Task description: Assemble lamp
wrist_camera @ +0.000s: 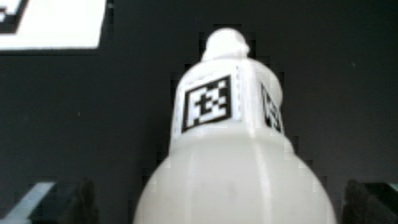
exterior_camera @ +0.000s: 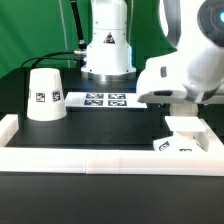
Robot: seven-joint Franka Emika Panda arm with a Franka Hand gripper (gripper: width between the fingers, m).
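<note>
The dark fingers (wrist_camera: 54, 200) of the gripper (wrist_camera: 210, 203) are seen spread wide, clear of the white plastic round-headed bulb (wrist_camera: 228, 120) between them, close above the black table, with the white truncated-cone shade (exterior_camera: 45, 95) set well apart from the bulb toward the exterior view's left.

Smooth, rounded white arm (exterior_camera: 186, 72)

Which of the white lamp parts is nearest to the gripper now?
The bulb: the wrist view shows it right at the gripper; the cone shade stands far off.
</note>
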